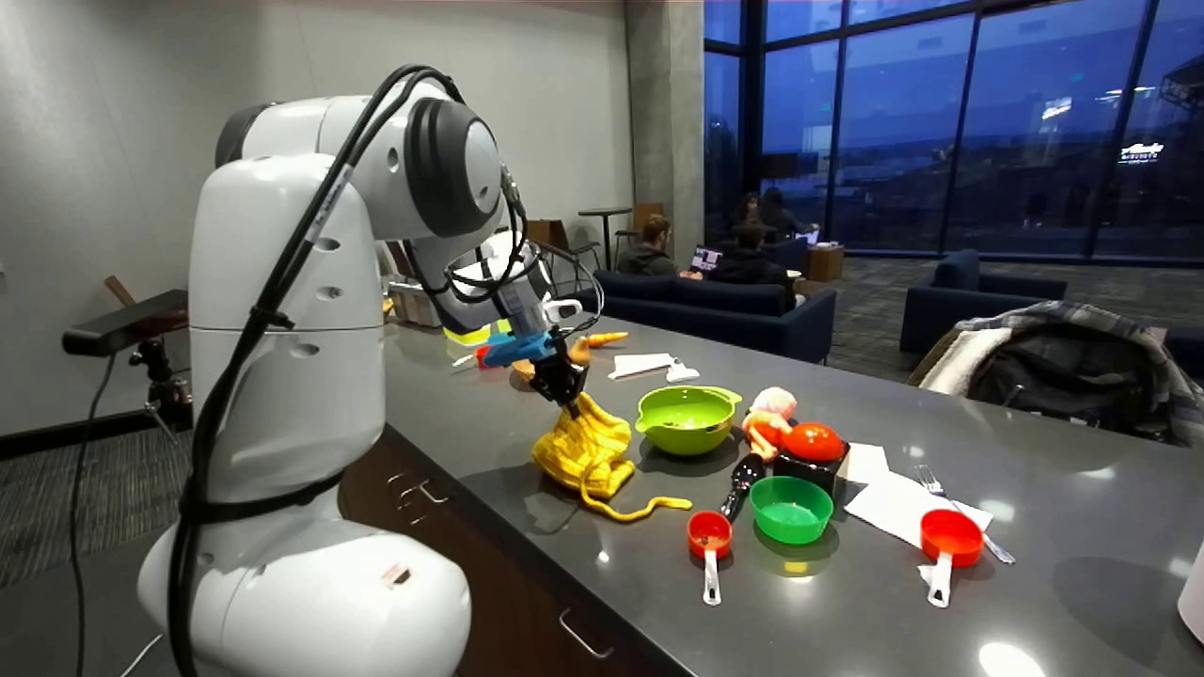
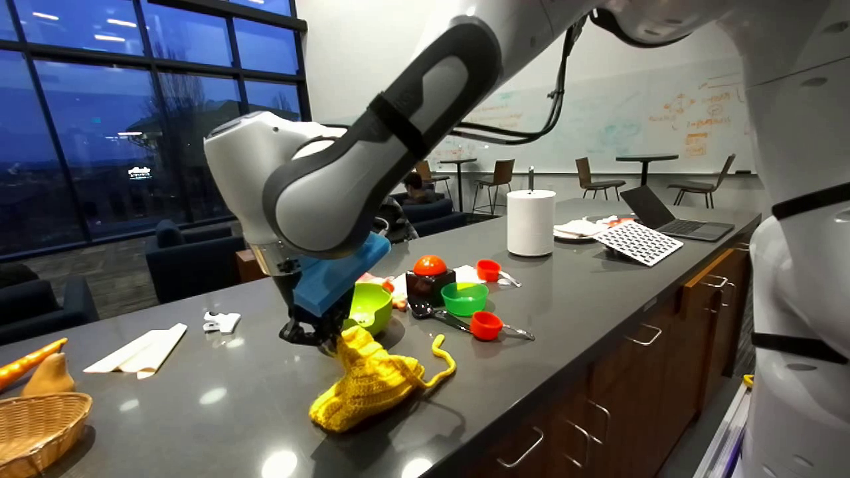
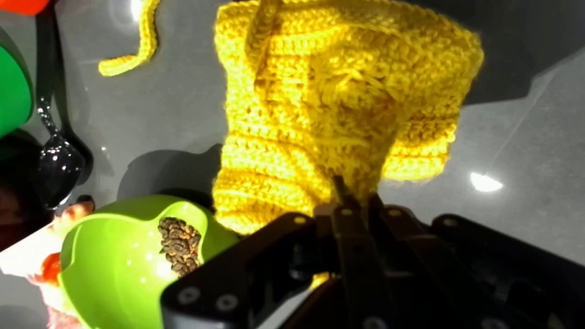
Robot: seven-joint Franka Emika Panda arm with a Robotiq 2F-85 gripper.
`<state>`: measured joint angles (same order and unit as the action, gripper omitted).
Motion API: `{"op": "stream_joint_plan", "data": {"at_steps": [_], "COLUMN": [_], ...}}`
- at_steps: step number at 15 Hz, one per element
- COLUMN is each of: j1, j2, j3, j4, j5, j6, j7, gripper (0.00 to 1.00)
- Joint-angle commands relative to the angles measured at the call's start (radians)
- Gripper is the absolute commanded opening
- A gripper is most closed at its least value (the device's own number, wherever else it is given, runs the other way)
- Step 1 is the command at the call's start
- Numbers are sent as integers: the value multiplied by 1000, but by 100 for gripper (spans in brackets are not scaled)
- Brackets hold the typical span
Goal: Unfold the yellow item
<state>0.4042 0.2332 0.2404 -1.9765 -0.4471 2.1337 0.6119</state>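
Observation:
The yellow item (image 1: 585, 451) is a knitted piece with a long thin strap, on the dark counter. It also shows in an exterior view (image 2: 372, 385) and in the wrist view (image 3: 279, 119). My gripper (image 3: 358, 194) is shut on its near edge and pinches a bunched fold. The pinched part is drawn up into a peak, while the lower folds rest on the counter. The strap trails off along the counter. The gripper also shows at the peak in both exterior views (image 1: 572, 404) (image 2: 337, 342). The cloth between the fingertips is mostly hidden.
A lime-green bowl (image 1: 689, 428) stands close beside the yellow item. Beyond it are a black spoon (image 1: 745, 480), a green cup (image 1: 792, 512), red measuring cups (image 1: 709, 534) and a black box with a red dome (image 2: 430, 282). A wicker basket (image 2: 40, 425) stands opposite. The counter's front edge is near.

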Motion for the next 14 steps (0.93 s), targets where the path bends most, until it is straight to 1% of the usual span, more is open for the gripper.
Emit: {"op": "stream_joint_plan", "data": {"at_steps": [1, 4, 5, 7, 11, 14], "j1": [17, 24, 26, 30, 25, 20], "j2": [10, 29, 28, 10, -31, -59], "j3": [0, 3, 1, -8, -18, -24], "j4": [58, 92, 92, 74, 25, 5], "j5": [-37, -46, -56, -92, -119, -133], "j6": [-60, -86, -77, -38, 27, 23], "j7": [-60, -117, -119, -73, 39, 103], "gripper": [1, 1, 1, 1, 1, 1]}}
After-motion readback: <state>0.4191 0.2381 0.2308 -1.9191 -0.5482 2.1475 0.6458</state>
